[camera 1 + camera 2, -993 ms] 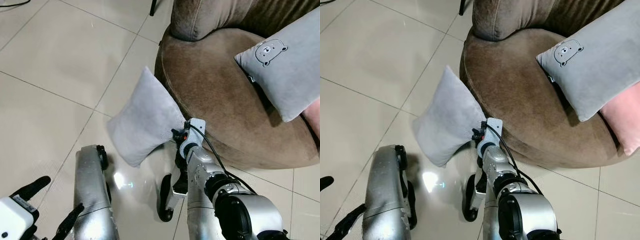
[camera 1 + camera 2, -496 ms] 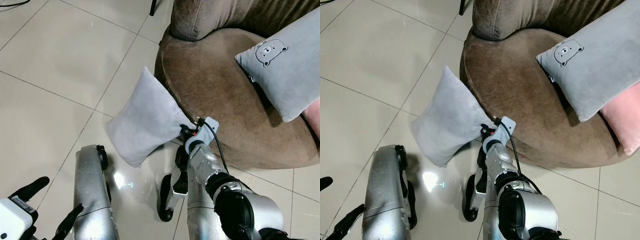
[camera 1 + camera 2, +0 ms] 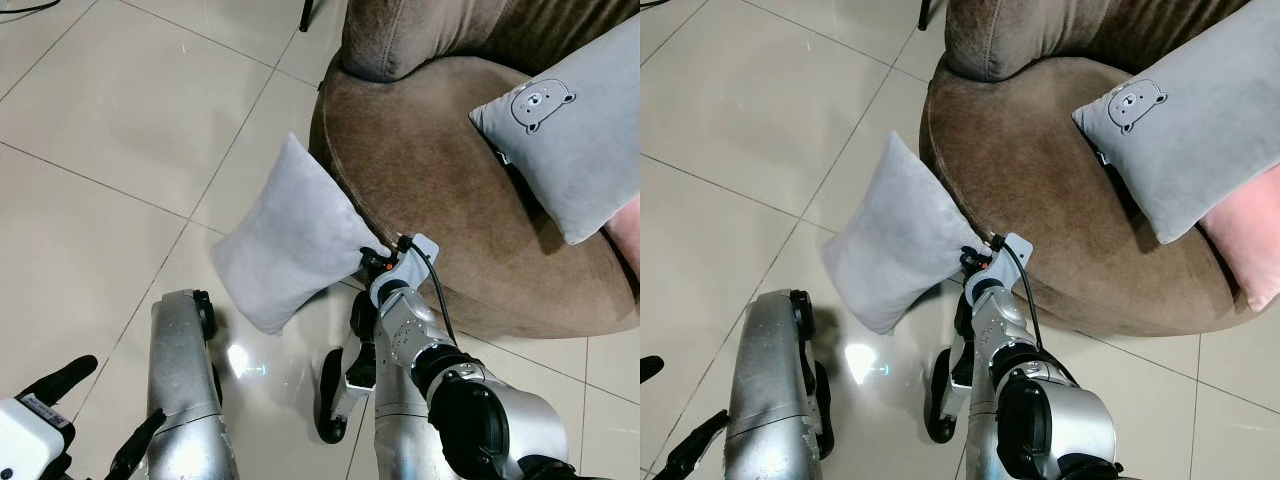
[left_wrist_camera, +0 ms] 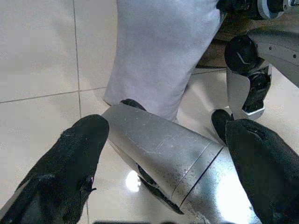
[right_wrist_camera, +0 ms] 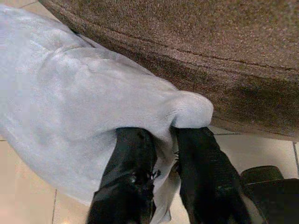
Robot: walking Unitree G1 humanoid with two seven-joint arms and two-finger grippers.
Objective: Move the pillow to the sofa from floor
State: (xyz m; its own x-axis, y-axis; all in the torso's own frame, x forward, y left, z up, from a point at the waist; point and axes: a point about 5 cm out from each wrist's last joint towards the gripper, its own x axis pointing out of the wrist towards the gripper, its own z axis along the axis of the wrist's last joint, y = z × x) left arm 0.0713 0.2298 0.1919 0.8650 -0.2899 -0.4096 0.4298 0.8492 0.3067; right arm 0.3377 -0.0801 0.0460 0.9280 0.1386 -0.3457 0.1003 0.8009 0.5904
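Grey and soft, the pillow (image 3: 290, 240) leans against the near left rim of the brown sofa (image 3: 450, 190), its lower corner over the tiled floor (image 3: 110, 130). The right gripper (image 5: 163, 154) has its two fingers pinched on the pillow's right corner. The left gripper (image 4: 163, 154), low at the near left, has its fingers spread wide and holds nothing. A bear pillow (image 3: 570, 130) lies on the seat's far right.

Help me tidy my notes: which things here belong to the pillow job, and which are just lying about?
Belonging to the job:
- plain grey pillow, propped against the sofa's edge
- brown sofa
- right hand, pinching the pillow's corner

Just lying about:
- bear-face pillow on the sofa
- pink cushion beside it
- left hand, open and idle
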